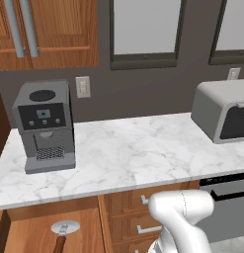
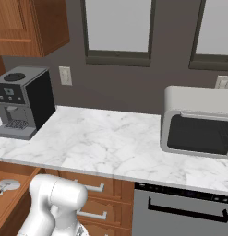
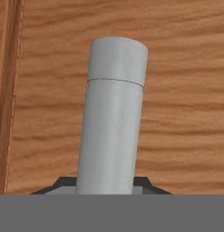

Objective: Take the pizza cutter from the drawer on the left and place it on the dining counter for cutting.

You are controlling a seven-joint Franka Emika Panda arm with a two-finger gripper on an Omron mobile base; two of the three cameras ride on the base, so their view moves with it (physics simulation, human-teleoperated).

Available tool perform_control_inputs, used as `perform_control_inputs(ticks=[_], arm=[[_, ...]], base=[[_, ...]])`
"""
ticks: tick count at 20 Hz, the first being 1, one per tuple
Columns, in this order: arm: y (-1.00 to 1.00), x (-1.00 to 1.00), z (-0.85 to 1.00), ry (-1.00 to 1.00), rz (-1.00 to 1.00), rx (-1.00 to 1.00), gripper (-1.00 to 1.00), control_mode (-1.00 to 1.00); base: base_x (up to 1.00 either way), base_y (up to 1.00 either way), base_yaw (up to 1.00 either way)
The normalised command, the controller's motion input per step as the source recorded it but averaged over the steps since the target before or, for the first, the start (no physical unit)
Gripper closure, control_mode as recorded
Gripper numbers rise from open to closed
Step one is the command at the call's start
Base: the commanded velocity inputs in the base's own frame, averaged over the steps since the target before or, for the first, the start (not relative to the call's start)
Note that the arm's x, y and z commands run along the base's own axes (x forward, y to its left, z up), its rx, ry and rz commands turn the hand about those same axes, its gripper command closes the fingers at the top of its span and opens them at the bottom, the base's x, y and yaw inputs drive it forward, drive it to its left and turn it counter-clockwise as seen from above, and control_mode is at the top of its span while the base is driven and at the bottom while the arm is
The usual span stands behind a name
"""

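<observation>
Hand (image 3: 111, 188) straddling drawer bar handle (image 3: 114, 118), grip unclear, pizza cutter (image 1: 63, 233) inside drawer (image 1: 34, 232)

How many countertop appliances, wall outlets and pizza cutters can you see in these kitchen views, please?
Countertop appliances: 2, the coffee machine and the microwave
Wall outlets: 2
Pizza cutters: 1, the pizza cutter lying in the open drawer
Total: 5
</observation>
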Motion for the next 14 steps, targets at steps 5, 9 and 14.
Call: perform_control_inputs(ticks=[5, 9, 14], arm=[[0.00, -0.08, 0.00, 0.00, 0.00, 0.00, -1.00, -1.00], [0.00, 0.00, 0.00, 0.00, 0.00, 0.00, -1.00, -1.00], [0.01, -0.50, 0.00, 0.00, 0.00, 0.00, -1.00, -1.00]], base=[[0.00, 0.00, 0.00], [0.00, 0.00, 0.00], [0.00, 0.00, 0.00]])
